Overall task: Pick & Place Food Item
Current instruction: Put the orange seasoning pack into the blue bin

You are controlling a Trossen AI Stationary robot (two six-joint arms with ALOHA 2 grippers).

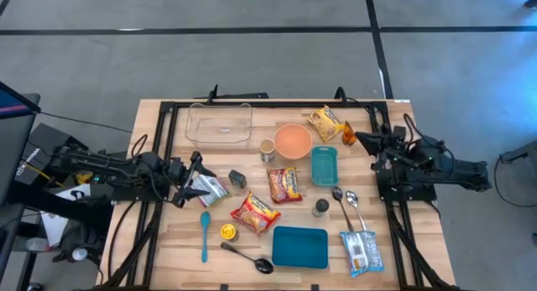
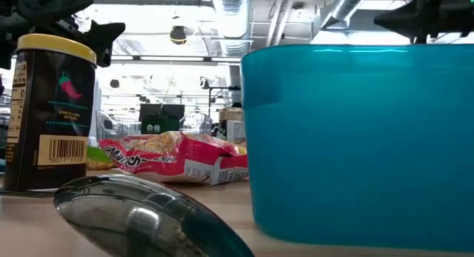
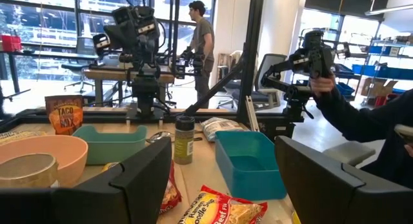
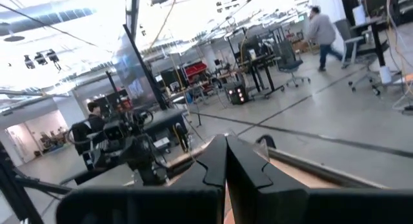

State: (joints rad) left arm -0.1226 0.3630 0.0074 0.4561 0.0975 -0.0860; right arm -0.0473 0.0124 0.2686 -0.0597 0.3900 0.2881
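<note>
Quickly noted: my left gripper (image 1: 186,184) sat at the table's (image 1: 151,241) left side, fingers (image 3: 145,179) spread, with a silver packet (image 1: 210,189) just beside its tips; I couldn't tell if they touched it. Right gripper (image 1: 359,140) was clamped shut with nothing in it, lifted at the far right next to a taco packet (image 1: 349,137). Food items lay mid-table: two red noodle packs (image 1: 284,184) (image 1: 254,213), a yellow snack bag (image 1: 326,122) at the far side, a blue-white pack (image 1: 362,250) near right. Pink bowl (image 1: 293,141) and teal dish (image 1: 324,166) were right of centre, blue tray (image 1: 299,246) near, clear tub (image 1: 220,123) far left. Spice jar (image 1: 320,208) stood between the teal dish and the tray. Two people showed beyond the table.
</note>
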